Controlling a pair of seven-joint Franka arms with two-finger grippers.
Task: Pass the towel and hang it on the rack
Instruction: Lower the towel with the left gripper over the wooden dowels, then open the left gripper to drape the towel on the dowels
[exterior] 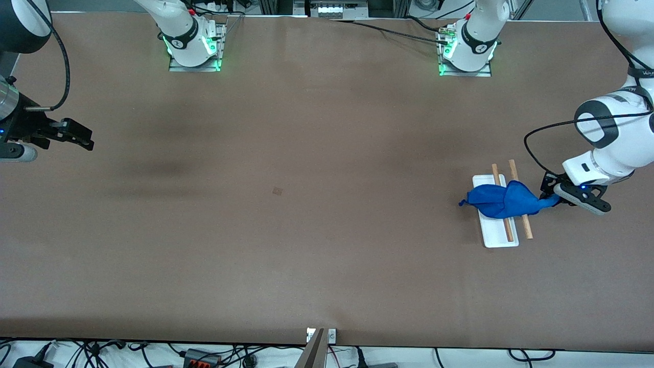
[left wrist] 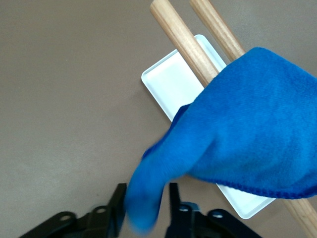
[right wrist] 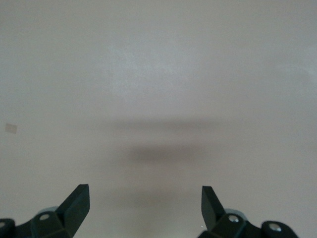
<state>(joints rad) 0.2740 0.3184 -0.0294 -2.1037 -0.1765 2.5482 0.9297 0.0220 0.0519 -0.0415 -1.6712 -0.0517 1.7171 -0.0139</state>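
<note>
Rack (exterior: 494, 237) is carrying the towel (exterior: 503, 201) draped over both bars; left gripper (left wrist: 144, 210), fingers parting around its tail, should be letting go fully before lifting; right gripper (right wrist: 144, 203) is waiting, spread wide.

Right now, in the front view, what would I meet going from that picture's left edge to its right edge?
Right tool over bare table → small brown mark on the table → towel draped over the rack → left tool at the towel's end.
</note>
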